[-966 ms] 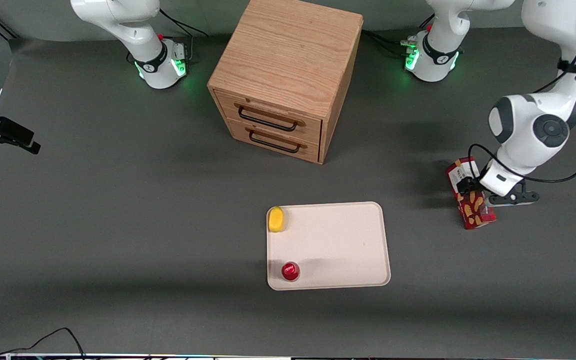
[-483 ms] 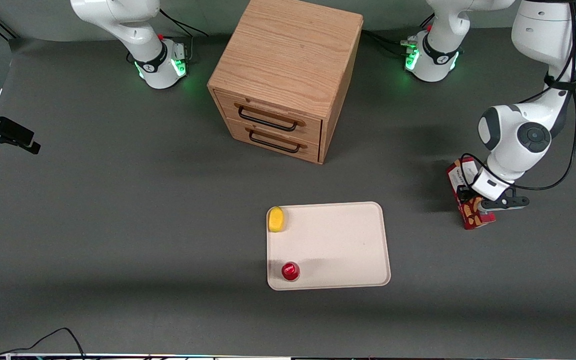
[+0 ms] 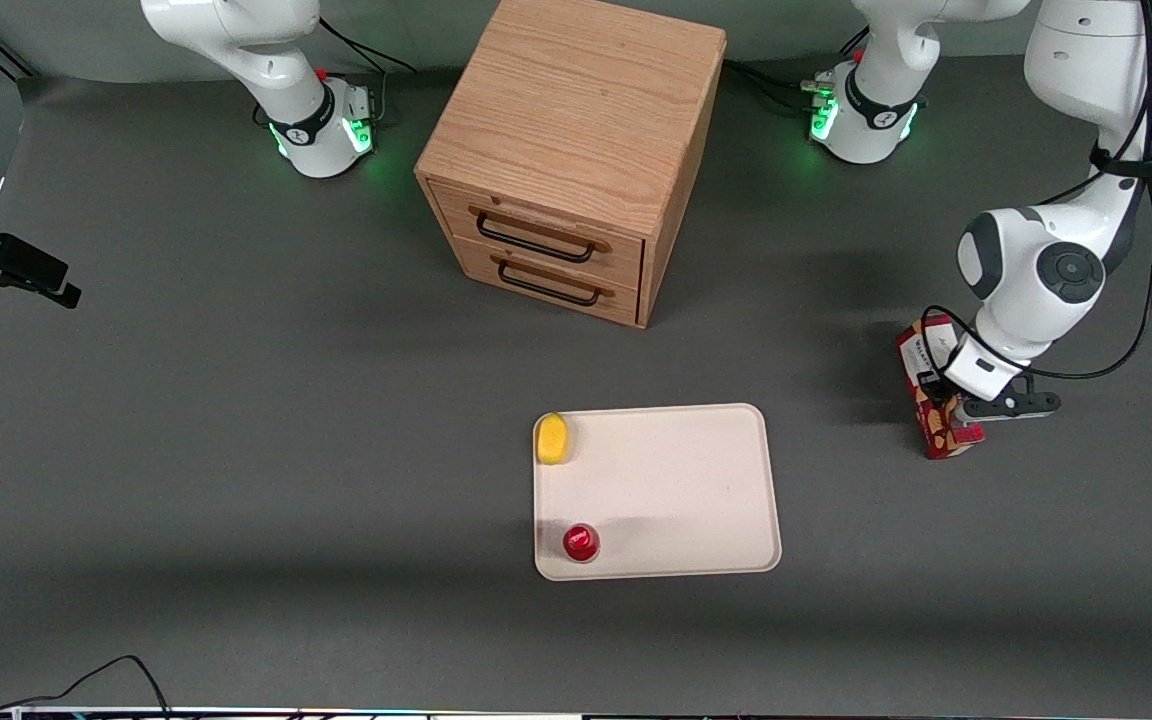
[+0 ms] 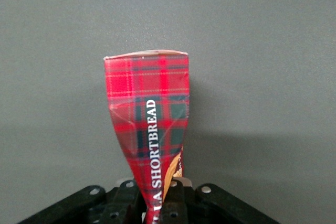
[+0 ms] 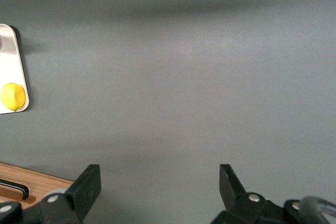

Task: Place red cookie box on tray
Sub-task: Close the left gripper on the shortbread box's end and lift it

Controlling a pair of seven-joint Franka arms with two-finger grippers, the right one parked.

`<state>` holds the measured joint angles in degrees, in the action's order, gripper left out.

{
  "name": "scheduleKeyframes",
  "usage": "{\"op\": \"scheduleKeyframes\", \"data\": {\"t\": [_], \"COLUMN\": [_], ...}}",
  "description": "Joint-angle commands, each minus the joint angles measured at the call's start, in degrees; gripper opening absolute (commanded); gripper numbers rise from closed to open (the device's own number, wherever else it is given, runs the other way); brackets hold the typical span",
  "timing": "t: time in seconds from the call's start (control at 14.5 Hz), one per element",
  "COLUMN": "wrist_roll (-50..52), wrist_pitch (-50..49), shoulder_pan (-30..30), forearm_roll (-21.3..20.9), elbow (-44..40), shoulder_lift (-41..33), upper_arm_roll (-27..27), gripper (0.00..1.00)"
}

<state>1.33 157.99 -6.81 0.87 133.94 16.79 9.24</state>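
Where claw (image 4: 157,203) pinches, red cookie box (image 4: 152,129) buckles.

Work surface: dark grey matte table covering (image 3: 236,420), evenly lit from above, soft shadows. One item of furniture: light oak two-drawer cabinet (image 3: 571,150), set askew at the edge farthest from the front camera, black wire handles (image 3: 536,240) on both closed drawers. Black cable (image 3: 96,675) at the nearest edge

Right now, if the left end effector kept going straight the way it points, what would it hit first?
The end effector is shut on the cookie box, pointing down at the table. The box's free end would likely touch the bare tabletop first; the gap is hard to judge. The tray lies well aside.
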Motion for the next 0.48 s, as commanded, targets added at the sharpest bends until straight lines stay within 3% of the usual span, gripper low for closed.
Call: {"op": "scheduleKeyframes", "data": {"t": [0.0,0.21,0.41], "wrist_roll": [-0.8,0.7,4.4], "wrist_pitch": [-9.7,-30.8,-55.1], "shoulder_pan": [-0.7,-1.1,-1.3], "forearm_roll": [2.5,2.9,2.8], "elbow": [-0.7,-10.7,-27.8], "shoulder_lift": [-7.3,-12.5,-13.5], "upper_arm_roll": [-0.2,-1.9,-3.3], "gripper": [0.00,0.00,0.00]}}
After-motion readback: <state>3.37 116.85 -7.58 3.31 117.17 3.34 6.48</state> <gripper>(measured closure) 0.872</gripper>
